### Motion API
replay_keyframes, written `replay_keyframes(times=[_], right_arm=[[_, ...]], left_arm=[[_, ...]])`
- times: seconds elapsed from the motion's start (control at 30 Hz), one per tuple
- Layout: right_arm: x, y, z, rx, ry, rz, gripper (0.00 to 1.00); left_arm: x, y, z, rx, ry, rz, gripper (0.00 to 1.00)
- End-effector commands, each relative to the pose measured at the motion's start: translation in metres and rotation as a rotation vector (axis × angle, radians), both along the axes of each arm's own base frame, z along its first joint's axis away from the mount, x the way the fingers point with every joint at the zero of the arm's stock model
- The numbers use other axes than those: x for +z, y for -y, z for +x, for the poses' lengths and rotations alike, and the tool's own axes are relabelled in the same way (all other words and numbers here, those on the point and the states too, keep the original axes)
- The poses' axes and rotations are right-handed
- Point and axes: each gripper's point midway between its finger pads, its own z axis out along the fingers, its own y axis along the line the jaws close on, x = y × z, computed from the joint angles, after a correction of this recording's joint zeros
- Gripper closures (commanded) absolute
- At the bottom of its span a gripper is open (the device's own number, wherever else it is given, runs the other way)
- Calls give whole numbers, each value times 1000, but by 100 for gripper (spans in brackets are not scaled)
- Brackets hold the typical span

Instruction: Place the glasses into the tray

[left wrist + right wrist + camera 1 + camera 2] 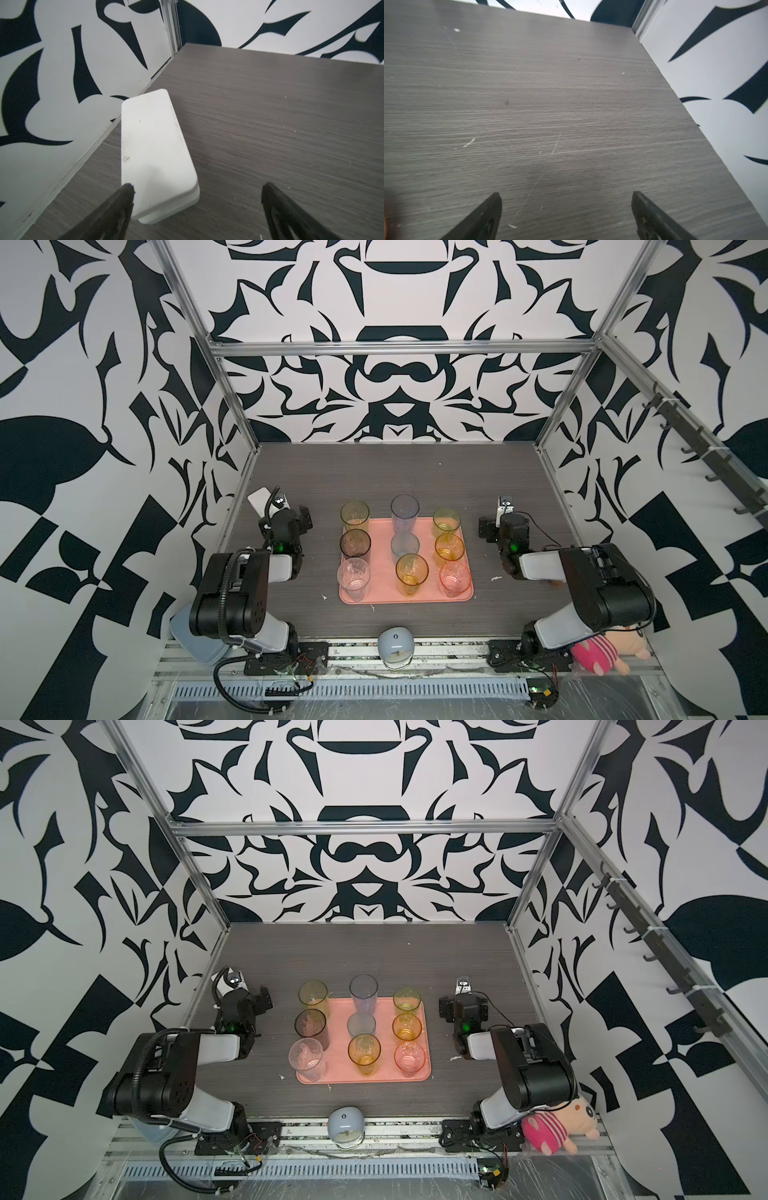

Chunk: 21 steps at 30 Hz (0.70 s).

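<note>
Nine glasses [409,568] stand upright, 3 rows, on tray [380,568], mid worktop [374,477]. L gripper [197,187] and R gripper [566,195] are both open and empty, at opposite sides of tray, not touching it.

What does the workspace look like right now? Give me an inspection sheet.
Surface: grey wood-grain table, scratched, white specks.
Job's things: nine glasses upright in three rows on the pink tray.
Clutter: white box by left wall; dome gadget, plush, blue box at front.
Claws: left claw and right claw open, empty, beside tray.
Cables: black hose on left arm; loose wires at front rail.
Surroundings: patterned walls, metal frame, hook rail.
</note>
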Motion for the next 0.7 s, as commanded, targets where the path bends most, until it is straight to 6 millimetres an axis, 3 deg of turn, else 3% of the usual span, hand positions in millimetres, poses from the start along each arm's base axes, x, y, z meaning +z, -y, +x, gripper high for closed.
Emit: replay_keyframes(times=[0.0, 0.67], right_arm=[[26, -6, 12, 40, 123, 18, 0], [24, -5, 11, 34, 115, 16, 0]], left_arm=[[-1, 2, 0, -17, 21, -36, 1], [3, -1, 1, 0, 40, -36, 1]])
